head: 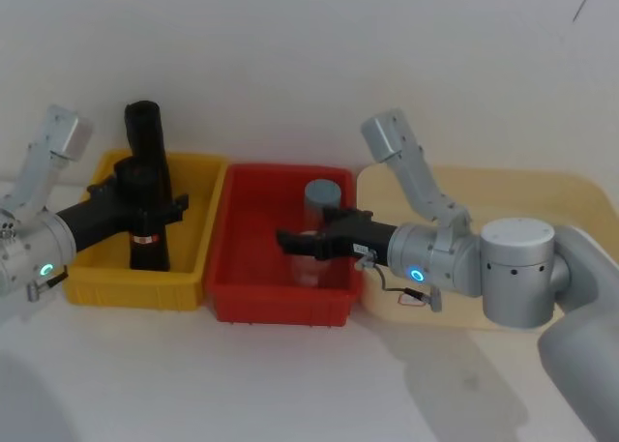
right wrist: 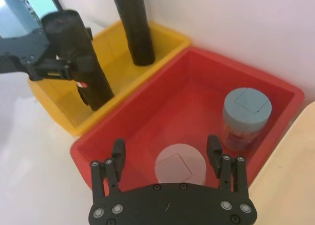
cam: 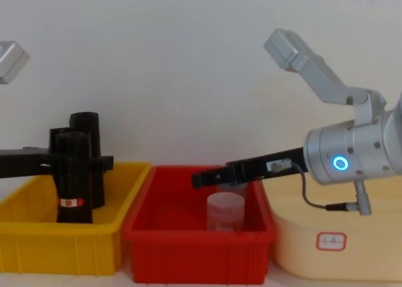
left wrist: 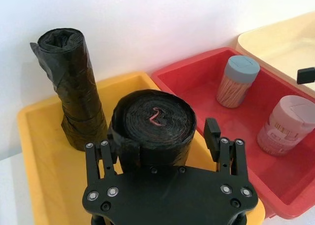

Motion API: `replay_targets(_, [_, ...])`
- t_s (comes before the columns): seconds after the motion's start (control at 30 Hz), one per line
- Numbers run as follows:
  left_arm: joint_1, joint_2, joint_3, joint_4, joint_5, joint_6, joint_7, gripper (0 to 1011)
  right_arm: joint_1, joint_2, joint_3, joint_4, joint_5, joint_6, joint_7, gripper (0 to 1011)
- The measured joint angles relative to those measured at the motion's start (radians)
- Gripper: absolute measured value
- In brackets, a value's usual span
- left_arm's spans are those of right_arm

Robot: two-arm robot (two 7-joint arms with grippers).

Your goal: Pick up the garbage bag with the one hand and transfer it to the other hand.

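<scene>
In the yellow bin [head: 135, 292] on the robot's left, the green-ringed left gripper [left wrist: 161, 134] was open round the garbage bag [left wrist: 152, 119], fingers to either side of the upright roll about halfway up! The roll still stood on the bin floor. Just behind it stood the plain black roll [left wrist: 74, 87], untouched. Over in the red bin [head: 280, 302], the blue-ringed right gripper [right wrist: 166, 147] hovered spread wide and empty above the white-lidded jar [right wrist: 179, 165], with the blue-lidded jar [right wrist: 246, 116] beyond it. So, by my reckoning: grasp not yet made, lift not begun, and the whole handover left to do, since the two grippers were well apart. Labels? The bag's red-and-white band [cam: 71, 203] sat low on the roll, its print too small to read. Same story for the red-bordered sticker [cam: 331, 241] on the cream tray [cam: 295, 249].
</scene>
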Motion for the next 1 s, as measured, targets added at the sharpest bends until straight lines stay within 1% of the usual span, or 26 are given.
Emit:
replay_targets(0.53, [-0.008,-0.005,0.005,0.007,0.007,-0.002,0.001,1001,0.039,-0.007,-0.03,0.074,-0.037,0.014,0.028,1001])
replay_targets(1.0, [-0.009,-0.006,0.006,0.009,0.009,-0.003,0.001,1001,0.048,-0.009,-0.042,0.095,-0.055,0.024,0.048,1001])
